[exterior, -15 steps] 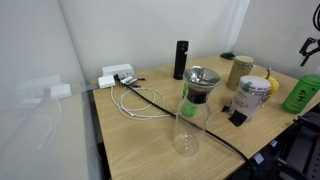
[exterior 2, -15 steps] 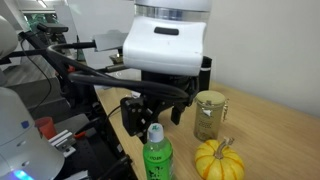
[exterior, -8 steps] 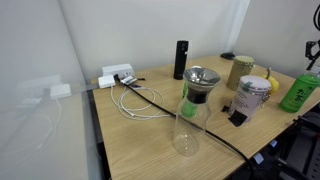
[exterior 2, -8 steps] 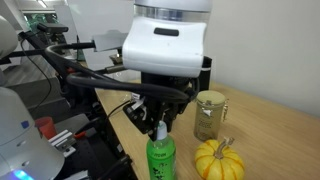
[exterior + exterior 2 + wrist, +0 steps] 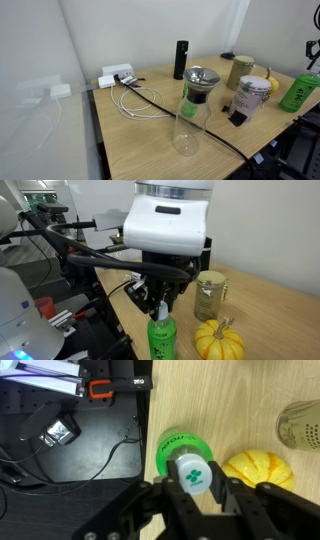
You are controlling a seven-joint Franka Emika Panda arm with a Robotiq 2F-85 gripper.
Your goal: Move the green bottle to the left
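Note:
The green bottle [image 5: 172,446] stands upright at the table's edge, bright green with a pale cap carrying a green clover mark. In the wrist view my gripper [image 5: 191,480] is shut on the bottle's cap, one black finger [image 5: 160,488] pressed against each side. In an exterior view the gripper [image 5: 160,302] sits straight down over the top of the bottle [image 5: 161,340]. In an exterior view the bottle [image 5: 300,92] shows at the far right of the table, with only a bit of the arm above it.
A yellow pumpkin [image 5: 258,468] lies right beside the bottle, and a glass jar [image 5: 209,293] stands behind it. A glass carafe [image 5: 192,110], a tin can [image 5: 252,97], a black cylinder [image 5: 180,58] and white cables [image 5: 135,98] share the table. Off the edge are dark cables and equipment [image 5: 60,430].
The gripper has come down over the bottle's top and its jaws have closed on the cap. The bottle now stands a little straighter.

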